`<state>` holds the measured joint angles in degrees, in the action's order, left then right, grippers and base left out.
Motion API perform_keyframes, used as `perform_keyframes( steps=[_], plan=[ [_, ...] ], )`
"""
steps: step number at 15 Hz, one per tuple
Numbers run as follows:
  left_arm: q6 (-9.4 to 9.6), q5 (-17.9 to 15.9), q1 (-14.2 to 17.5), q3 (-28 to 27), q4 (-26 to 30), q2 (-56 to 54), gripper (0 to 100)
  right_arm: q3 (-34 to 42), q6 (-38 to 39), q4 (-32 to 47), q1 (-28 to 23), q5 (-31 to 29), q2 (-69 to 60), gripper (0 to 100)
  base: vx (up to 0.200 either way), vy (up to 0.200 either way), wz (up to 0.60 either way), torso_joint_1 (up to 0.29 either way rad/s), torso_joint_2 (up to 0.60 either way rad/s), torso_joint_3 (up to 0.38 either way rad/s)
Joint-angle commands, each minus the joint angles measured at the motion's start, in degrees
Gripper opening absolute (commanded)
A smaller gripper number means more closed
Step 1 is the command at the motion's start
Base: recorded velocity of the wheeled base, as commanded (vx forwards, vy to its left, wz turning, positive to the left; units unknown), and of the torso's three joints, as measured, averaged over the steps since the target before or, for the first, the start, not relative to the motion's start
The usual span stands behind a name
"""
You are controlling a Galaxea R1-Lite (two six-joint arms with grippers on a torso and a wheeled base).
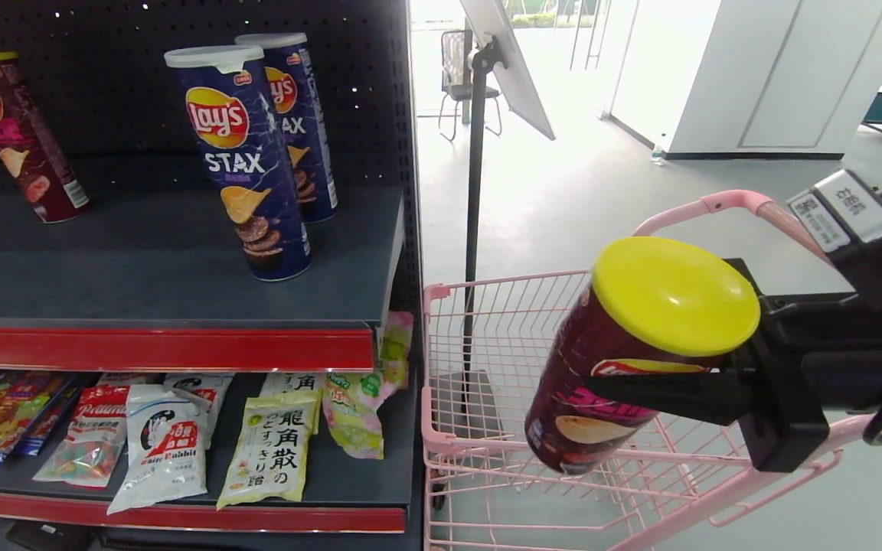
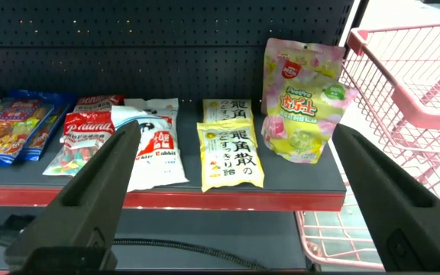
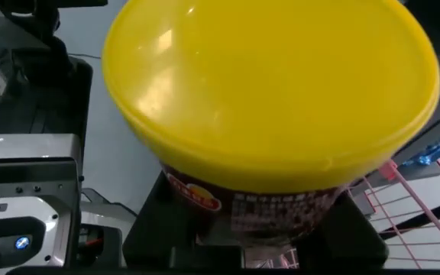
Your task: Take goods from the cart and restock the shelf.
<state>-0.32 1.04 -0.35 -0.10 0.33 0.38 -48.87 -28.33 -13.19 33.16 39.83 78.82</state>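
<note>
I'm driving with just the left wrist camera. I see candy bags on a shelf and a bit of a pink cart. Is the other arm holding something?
Observer: Yes. The right gripper is shut on a dark red chip can with a yellow lid, up by the pink cart.
Operator: Cool! Is there another shelf above my candy bags?
Observer: Yes, an upper shelf. A blue chip can stands on it, with a second blue can right behind.
Operator: Is there a can like mine up there?
Observer: Yes, another dark red can with a yellow lid stands at that shelf's left end.
</note>
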Motion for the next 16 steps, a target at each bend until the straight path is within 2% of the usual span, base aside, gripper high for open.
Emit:
perform_keyframes(
  steps=[1,3,4,10,16],
  plan=[
    [-0.03,0.1,0.0,0.0,0.0,0.1,100,-0.1,0.5,-0.2,1.7,-0.6,-0.3,0,0.0,0.0,0.0,0.0,0.0,0.0],
    [-0.03,0.1,0.0,0.0,0.0,0.1,100,0.5,-0.1,-0.2,2.1,-1.0,-0.3,0,0.0,0.0,0.0,0.0,0.0,0.0],
    [-0.03,0.0,0.0,0.0,0.0,0.1,100,2.0,-0.1,-0.3,3.8,-2.4,-0.5,0,0.0,0.0,0.0,0.0,0.0,0.0],
    [-0.03,0.0,0.0,-0.1,0.0,0.1,100,5.3,0.9,-0.6,3.3,-3.4,-0.7,0,0.0,0.0,0.0,0.0,0.0,0.0],
    [-0.03,0.0,0.0,0.0,0.0,0.1,100,5.1,1.1,-0.7,3.1,-3.3,-1.0,0,0.0,0.0,0.0,0.172,-0.44,-0.255]
  ],
)
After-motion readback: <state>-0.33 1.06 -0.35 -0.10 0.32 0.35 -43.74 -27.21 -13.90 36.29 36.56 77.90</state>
